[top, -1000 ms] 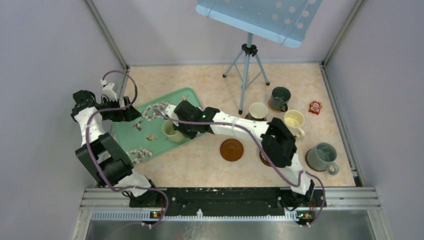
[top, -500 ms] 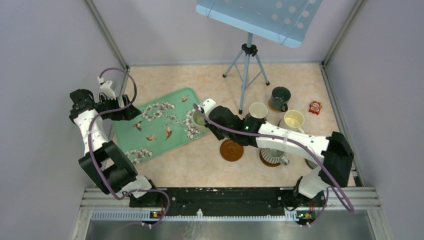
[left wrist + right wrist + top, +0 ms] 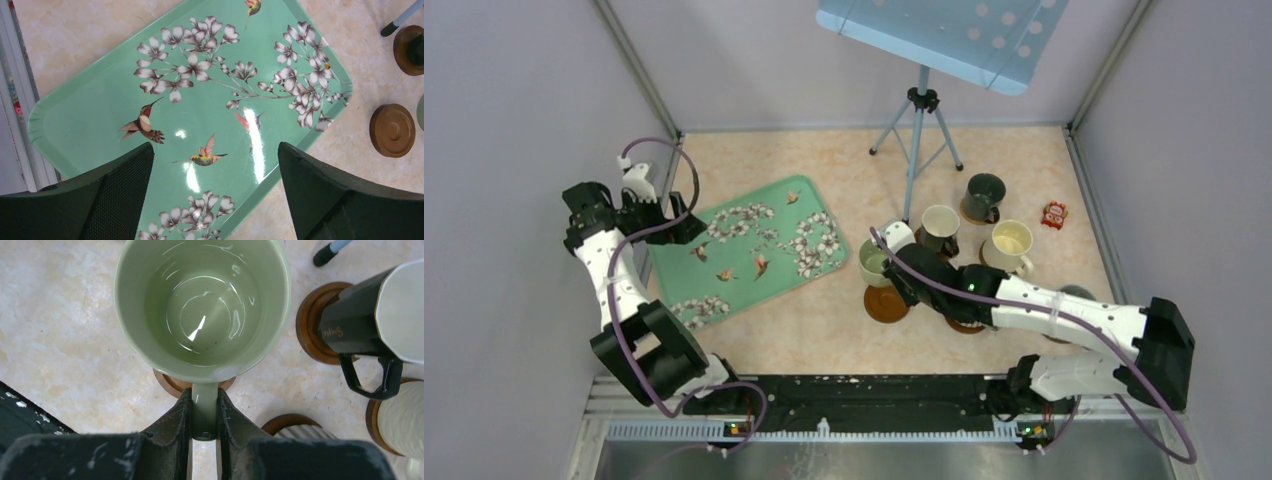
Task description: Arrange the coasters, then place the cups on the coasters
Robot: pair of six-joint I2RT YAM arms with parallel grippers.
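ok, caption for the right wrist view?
Right claw grips pale green mug by its handle, over a brown coaster.

Tray side: the floral tray [image 3: 724,262] lies flat and low; the left gripper [image 3: 214,155] hangs above it, jaws wide, free all round.
Middle lane: bare tabletop [image 3: 839,322] runs between the tray's right corner and the coaster [image 3: 886,305], from the near edge towards the back.
Tripod [image 3: 916,140]: legs splay at back centre; one foot lands just beside the dark mug [image 3: 940,224].
Mug cluster: dark mug, dark green mug [image 3: 984,194] and cream mug [image 3: 1011,240] stand close, with narrow gaps only.
Right arm [image 3: 1044,312]: stretched low across the near right, barring that side.
Pale green mug [image 3: 202,305]: clamped by its handle in the right gripper [image 3: 204,412], close beside the dark mug.
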